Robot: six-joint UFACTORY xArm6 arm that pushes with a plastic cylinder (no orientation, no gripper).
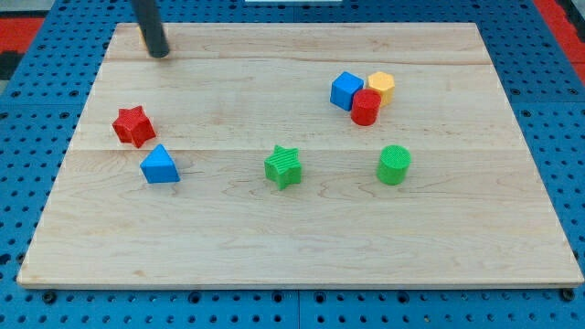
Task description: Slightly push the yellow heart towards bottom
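A pale wooden worktop [302, 247] carries eight blocks. My tip [159, 54] rests near the view's top left, right by a mostly hidden yellow block; the rod has no fingers. Another yellow block [383, 85], shape unclear, sits upper right, touching a blue cube [345, 90] and red cylinder [366, 107].

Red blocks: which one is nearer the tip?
The red star, alone at the view's left, below my tip. The red cylinder sits right of centre, touching the blue cube and yellow block.
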